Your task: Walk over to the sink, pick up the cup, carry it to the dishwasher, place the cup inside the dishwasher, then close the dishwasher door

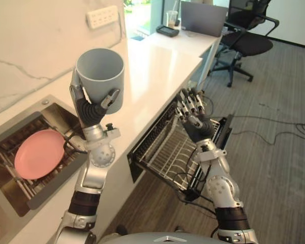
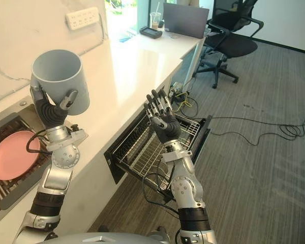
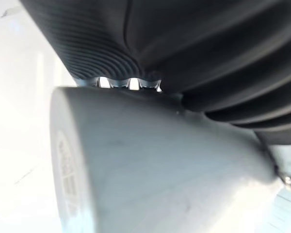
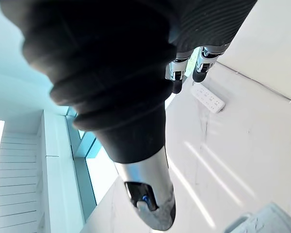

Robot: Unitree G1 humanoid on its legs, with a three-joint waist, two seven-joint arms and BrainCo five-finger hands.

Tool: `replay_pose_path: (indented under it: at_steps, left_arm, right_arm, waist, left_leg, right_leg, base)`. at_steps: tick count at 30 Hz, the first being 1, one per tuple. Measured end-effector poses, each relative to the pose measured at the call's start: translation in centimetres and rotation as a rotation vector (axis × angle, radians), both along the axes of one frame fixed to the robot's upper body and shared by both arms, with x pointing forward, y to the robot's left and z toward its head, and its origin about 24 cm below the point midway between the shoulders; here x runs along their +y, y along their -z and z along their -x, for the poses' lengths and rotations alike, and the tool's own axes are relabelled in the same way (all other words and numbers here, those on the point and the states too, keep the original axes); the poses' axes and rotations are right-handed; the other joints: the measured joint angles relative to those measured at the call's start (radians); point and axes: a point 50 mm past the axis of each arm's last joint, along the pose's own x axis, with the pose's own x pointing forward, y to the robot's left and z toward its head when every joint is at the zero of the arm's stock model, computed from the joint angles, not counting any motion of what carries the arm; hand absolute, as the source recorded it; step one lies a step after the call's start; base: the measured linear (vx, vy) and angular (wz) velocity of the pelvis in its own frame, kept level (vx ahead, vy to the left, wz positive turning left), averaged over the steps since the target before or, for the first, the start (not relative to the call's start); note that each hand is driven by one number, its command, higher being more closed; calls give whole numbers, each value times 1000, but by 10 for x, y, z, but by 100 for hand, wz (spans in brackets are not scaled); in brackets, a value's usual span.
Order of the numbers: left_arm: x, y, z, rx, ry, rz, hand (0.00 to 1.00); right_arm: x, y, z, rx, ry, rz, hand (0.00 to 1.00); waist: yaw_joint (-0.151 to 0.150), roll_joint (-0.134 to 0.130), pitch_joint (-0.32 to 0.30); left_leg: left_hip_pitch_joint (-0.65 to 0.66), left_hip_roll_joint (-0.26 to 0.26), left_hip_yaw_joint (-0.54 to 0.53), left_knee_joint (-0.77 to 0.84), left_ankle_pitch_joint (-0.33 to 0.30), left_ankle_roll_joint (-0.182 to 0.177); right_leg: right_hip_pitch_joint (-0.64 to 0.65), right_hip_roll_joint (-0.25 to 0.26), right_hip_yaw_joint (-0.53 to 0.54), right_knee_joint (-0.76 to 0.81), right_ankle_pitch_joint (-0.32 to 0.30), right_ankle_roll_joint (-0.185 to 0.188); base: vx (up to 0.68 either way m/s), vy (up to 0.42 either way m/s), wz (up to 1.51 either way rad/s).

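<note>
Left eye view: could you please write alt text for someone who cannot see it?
The left hand holds a grey cup, mouth up, above the white counter. The right hand is raised open over the pulled-out dishwasher rack. A pink plate lies in the sink.

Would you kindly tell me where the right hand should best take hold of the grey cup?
Probably the bare upper wall of the grey cup, approached from the robot's right: the left hand wraps its base, mouth up, and the open right hand is raised on that side.

Plate (image 1: 39,153) in sink (image 1: 53,107), left; dishwasher rack (image 1: 165,147) out under counter (image 1: 152,66), right; cup (image 1: 100,71) above counter.
</note>
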Motion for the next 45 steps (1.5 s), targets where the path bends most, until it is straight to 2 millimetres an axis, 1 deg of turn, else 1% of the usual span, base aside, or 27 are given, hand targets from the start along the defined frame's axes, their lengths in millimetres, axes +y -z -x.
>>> replay_pose_path:
  at_steps: [4, 9, 12, 16, 21, 25, 28, 33, 37, 41, 45]
  left_arm:
    - [-2, 4, -11, 55, -41, -43, 100]
    - [-1, 11, -15, 100, -83, -107, 100]
    - [-5, 14, -16, 100, -120, -179, 100]
    - [-14, 24, -18, 133, -134, -256, 100]
    - [-23, 25, -18, 120, -137, -296, 100]
    - [-26, 28, -18, 121, -150, -326, 100]
    - [-31, 28, -17, 121, -139, -339, 100]
    - [-44, 19, -19, 73, -108, -357, 100]
    - [-52, 23, -18, 78, -98, -416, 100]
    - [-51, 28, -19, 92, -103, -446, 100]
    - [-51, 31, -20, 102, -106, -472, 100]
  right_arm:
    - [-1, -1, 0, 7, -24, -4, 0]
    - [1, -1, 1, 15, -50, -25, 0]
    - [9, -3, 0, 17, -88, -36, 0]
    - [26, -16, -7, 3, -126, -26, 0]
    - [37, -21, -11, 41, -122, -19, 0]
    - [52, -26, -13, 54, -145, 6, 0]
    - [60, -29, -15, 57, -143, 44, 0]
    - [67, -31, -16, 65, -148, 61, 0]
    - [76, -31, -22, 77, -169, 82, 0]
    - [80, -34, -22, 70, -184, 92, 0]
    - [82, -32, -22, 89, -180, 116, 0]
  waist:
    - [-11, 1, 0]
    - [-11, 1, -1]
    - [-9, 2, -1]
    - [-5, 4, -2]
    - [1, 6, -4]
    - [3, 15, -9]
    - [5, 16, -10]
    - [13, 17, -13]
    - [24, 25, -25]
    - [27, 29, -32]
    - [30, 29, -32]
  left_leg:
    - [0, 0, 2, 0, 1, 1]
    - [-6, 0, -4, -1, 6, 3]
    - [-13, 0, -15, -1, 14, 4]
    - [-15, 0, -21, -1, 20, 5]
    - [-28, 0, -43, -3, 34, 8]
    - [-29, 0, -47, -5, 40, 10]
    - [-30, 0, -56, -8, 45, 9]
    - [-47, 0, -78, -8, 61, 14]
    - [-48, 0, -83, -8, 65, 15]
    - [-49, 1, -89, -8, 70, 13]
    - [-52, 1, -94, -8, 72, 12]
  right_leg:
    - [-1, 0, 0, 1, 2, -1]
    - [-4, 0, -7, 4, 3, -2]
    - [-4, 0, -20, 4, 5, -3]
    - [-3, 0, -25, 5, 8, -4]
    - [-3, 0, -48, 6, 10, -6]
    - [-2, 0, -51, 7, 13, -9]
    - [-2, 0, -56, 6, 9, -15]
    - [-3, -1, -83, 6, 11, -18]
    - [-3, 0, -84, 7, 14, -20]
    - [-1, 0, -89, 7, 16, -23]
    - [1, -1, -100, 7, 18, -25]
  base:
    - [0, -2, -1]
    - [-9, 2, 4]
    - [-19, 2, 11]
    - [-22, 7, 4]
    - [-26, 7, 12]
    - [-15, 6, 3]
    - [-45, 13, 5]
    - [-35, 12, 15]
    - [-5, 2, 1]
    - [-14, 5, 3]
    - [-14, 6, 3]
